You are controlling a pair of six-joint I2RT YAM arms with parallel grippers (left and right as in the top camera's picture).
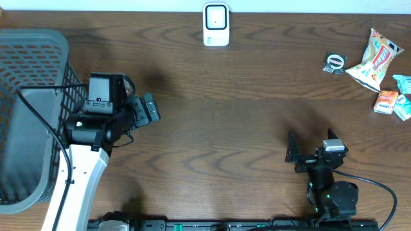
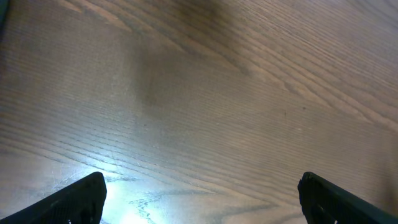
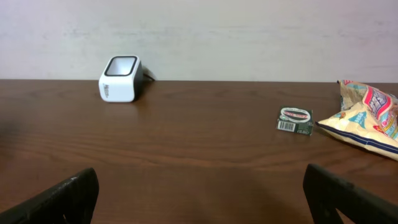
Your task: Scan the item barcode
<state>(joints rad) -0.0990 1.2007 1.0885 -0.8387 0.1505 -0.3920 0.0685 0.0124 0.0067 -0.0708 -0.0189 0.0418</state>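
Chip bag [image 1: 374, 59] lies at the far right of your table [image 1: 244, 96], with a dark packet [image 1: 334, 63] just beside its left edge, a barcode showing on the side toward the right wrist camera; an orange pack [image 1: 386, 101] and teal packs [image 1: 403, 83] lie near the bag's front side; the white scanner [image 1: 216, 24] stands at the far edge, mid-table, well apart from them; your right claw [image 1: 311, 144] is spread wide and empty, near the front edge, facing the far wall; your left claw [image 1: 151, 108] is likewise wide with nothing in it, over bare wood beside the grey basket [image 1: 38, 40].
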